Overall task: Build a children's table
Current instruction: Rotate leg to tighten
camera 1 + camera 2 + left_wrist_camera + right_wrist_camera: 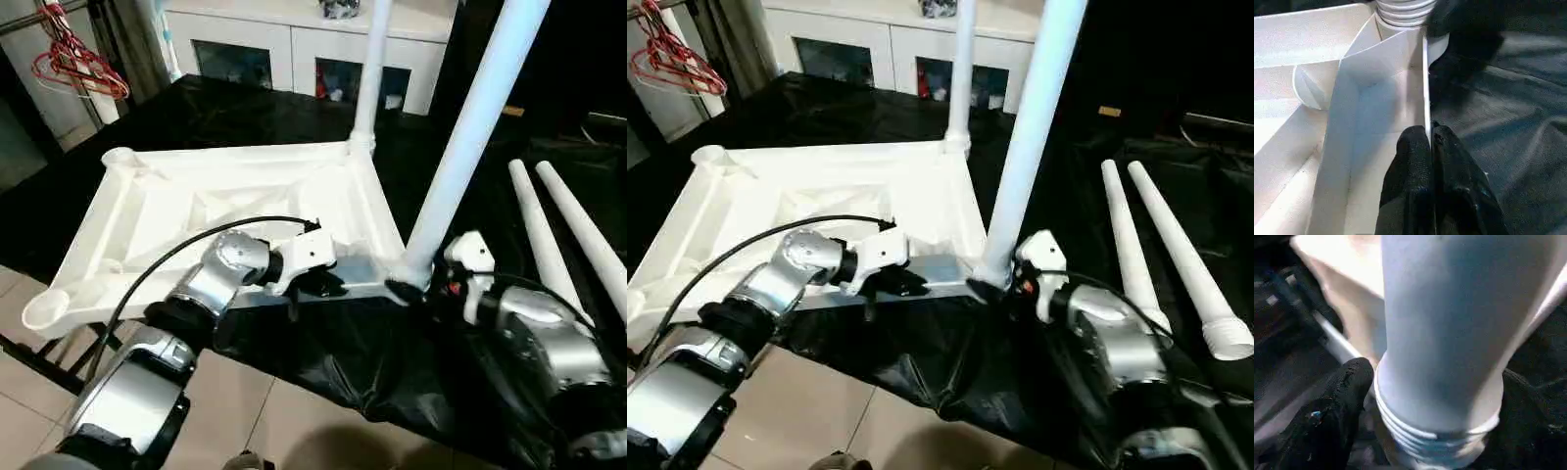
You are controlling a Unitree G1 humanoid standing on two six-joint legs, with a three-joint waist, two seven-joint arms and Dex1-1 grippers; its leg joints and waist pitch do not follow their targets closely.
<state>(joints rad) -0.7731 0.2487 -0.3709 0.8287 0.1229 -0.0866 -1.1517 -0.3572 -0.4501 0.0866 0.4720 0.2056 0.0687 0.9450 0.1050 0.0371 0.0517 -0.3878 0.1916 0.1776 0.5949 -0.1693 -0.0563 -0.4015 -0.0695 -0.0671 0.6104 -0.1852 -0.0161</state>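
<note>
I am pinching the near rim of the upturned table top [220,196] with my left gripper [1429,139], its fingers shut tight on the thin white wall. Just beside it, my right gripper [1435,396] is standing wide around the threaded base of the near leg [470,137], one finger on each side; I am judging this leg seated or nearly so in its corner socket. Beyond, a second leg [370,69] is already standing upright in the far corner socket. Two loose legs [1166,245] are lying on the black cloth [323,362] to my right, so half remains. The two left corner sockets [44,311] are sitting empty.
</note>
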